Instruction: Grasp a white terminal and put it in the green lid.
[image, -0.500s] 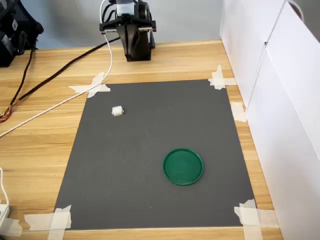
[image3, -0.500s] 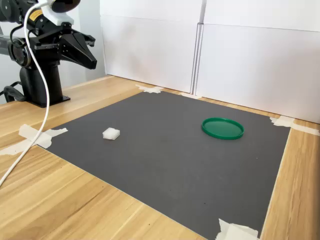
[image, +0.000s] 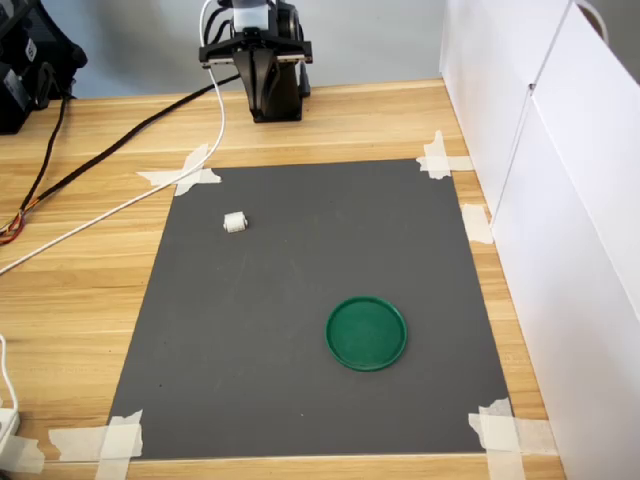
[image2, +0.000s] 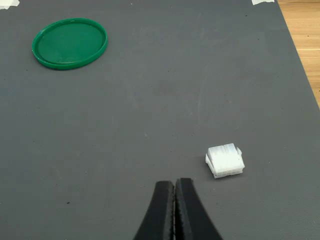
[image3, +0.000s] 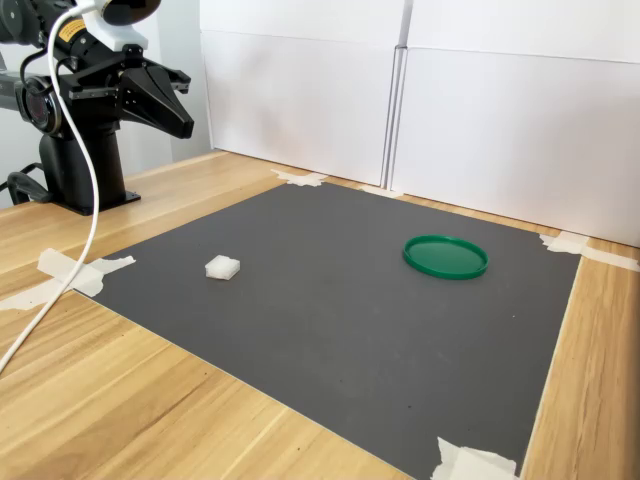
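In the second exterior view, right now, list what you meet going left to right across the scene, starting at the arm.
gripper → white terminal → green lid → tape strip at the mat's corner.

Mat: a dark grey sheet (image: 320, 300) lies flat on my wooden table (image: 80, 290).
Tape: pale strips (image: 182, 172) pin its corners.
Cables: white (image: 130, 200) and black (image: 120, 135) cross the table.
Wall: white panels (image3: 500, 120) border my workspace.
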